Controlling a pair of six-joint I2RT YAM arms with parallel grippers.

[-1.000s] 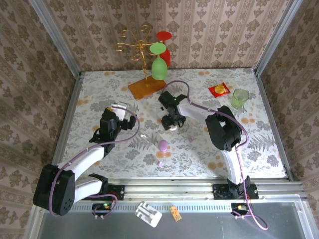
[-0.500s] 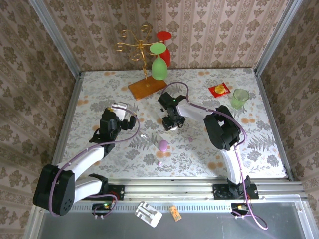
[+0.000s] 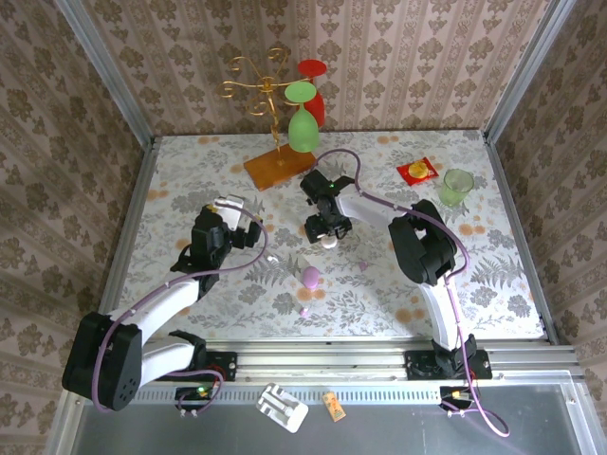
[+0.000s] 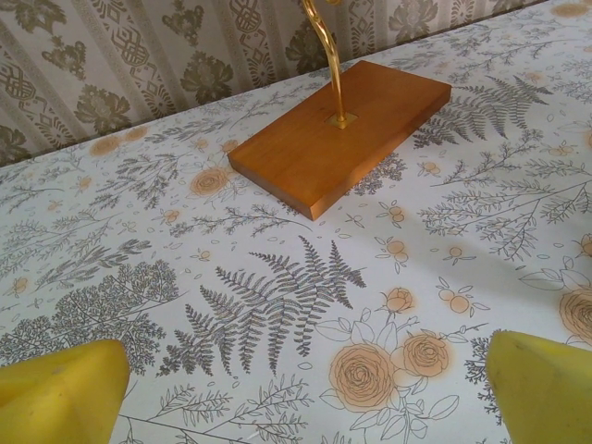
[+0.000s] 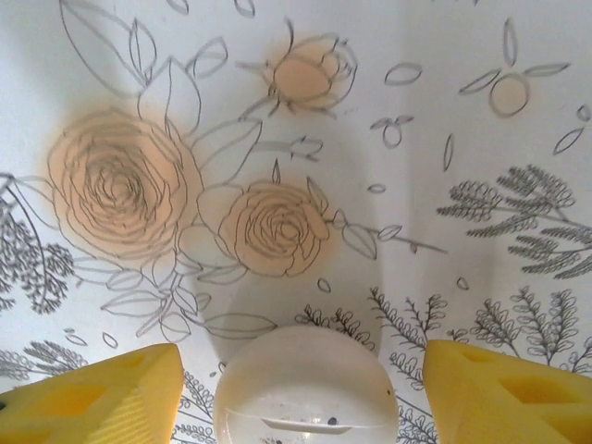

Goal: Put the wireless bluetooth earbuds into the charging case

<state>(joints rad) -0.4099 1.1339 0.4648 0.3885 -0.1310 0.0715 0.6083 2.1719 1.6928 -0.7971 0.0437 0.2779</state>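
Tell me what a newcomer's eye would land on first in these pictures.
Probably the gold rack at the far edge of the table, hung with a green glass and a red glass above its wooden base. Next, the right gripper, open astride a white round disc mid-table, with the small lilac charging case lying apart, nearer the front edge.

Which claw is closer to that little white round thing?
Right. The right gripper straddles the white disc, a finger either side; the left gripper sits well apart, off to its left.
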